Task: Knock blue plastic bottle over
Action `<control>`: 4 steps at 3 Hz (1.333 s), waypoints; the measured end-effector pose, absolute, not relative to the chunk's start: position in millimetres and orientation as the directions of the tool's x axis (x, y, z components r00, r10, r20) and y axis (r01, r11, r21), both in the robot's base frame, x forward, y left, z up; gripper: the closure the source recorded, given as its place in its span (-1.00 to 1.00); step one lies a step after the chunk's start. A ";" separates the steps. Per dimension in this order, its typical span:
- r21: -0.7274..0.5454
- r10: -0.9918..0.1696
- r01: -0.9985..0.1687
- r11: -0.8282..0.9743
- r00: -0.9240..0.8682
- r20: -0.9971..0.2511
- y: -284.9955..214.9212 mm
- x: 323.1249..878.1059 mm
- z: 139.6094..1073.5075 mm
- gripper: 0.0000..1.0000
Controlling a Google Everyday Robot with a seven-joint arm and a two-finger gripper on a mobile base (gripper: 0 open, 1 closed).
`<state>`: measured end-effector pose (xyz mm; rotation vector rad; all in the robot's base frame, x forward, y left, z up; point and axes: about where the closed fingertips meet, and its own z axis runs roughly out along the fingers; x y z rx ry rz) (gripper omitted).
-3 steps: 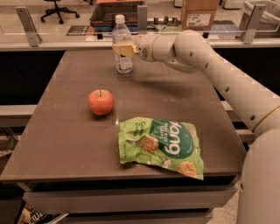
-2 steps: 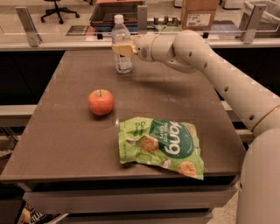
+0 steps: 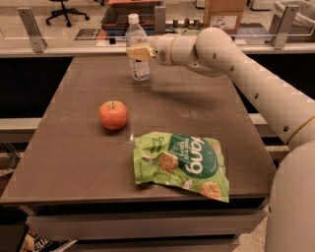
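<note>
The blue plastic bottle (image 3: 137, 45) stands upright at the far middle of the dark table (image 3: 74, 147). It is clear with a white cap and a label. My gripper (image 3: 138, 52) reaches in from the right and sits against the bottle's middle, its pale fingers over the label. The white arm (image 3: 236, 64) stretches from the right edge across the table's far side.
A red apple (image 3: 113, 114) sits left of centre on the table. A green chip bag (image 3: 181, 164) lies flat toward the front right. A glass-railed counter with a cardboard box (image 3: 224, 14) runs behind the table.
The gripper has stayed against the bottle, with barely any shift. The bottle still stands upright.
</note>
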<state>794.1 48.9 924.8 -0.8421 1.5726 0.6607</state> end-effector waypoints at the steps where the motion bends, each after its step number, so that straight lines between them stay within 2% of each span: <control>1: -0.062 -0.216 -0.798 0.599 -0.087 -0.972 38.9 792.1 934.9 1.00; 4: -0.200 -0.463 -0.680 0.705 -0.228 -0.857 -8.1 788.9 924.7 1.00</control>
